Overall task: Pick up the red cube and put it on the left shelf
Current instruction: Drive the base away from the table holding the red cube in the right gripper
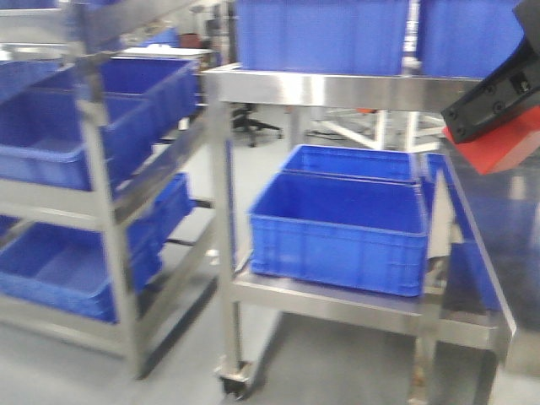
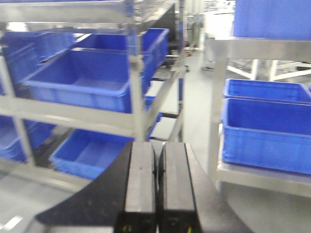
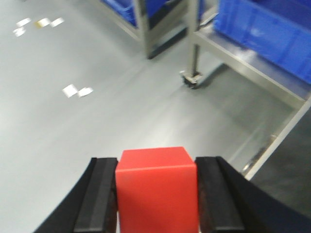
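A grey floor (image 3: 97, 121) is stretching through a workshop of steel racks, with a few white scraps (image 3: 77, 91) lying on it. At the far left, the left shelf (image 1: 110, 211) is standing with its tiers tilting, and large blue crates (image 1: 51, 152) are sitting on each tier. In the left wrist view, the left jaws are pressing together with nothing between them, pointing toward that shelf from some way off. In the middle, a second steel rack (image 1: 337, 89) is standing on a caster wheel (image 1: 236, 384), carrying a blue crate (image 1: 337, 228) on its lower tier and more crates on top. At the far right of the front view, the red cube (image 1: 506, 148) is hanging in the air, clamped between the right jaws, above the edge of a dark steel surface (image 1: 498, 228). The right wrist view is showing the cube (image 3: 158, 194) gripped on both sides by the black pads (image 3: 102, 194), with the floor beneath it. The cube is sitting well apart from the left shelf, with the middle rack between them.
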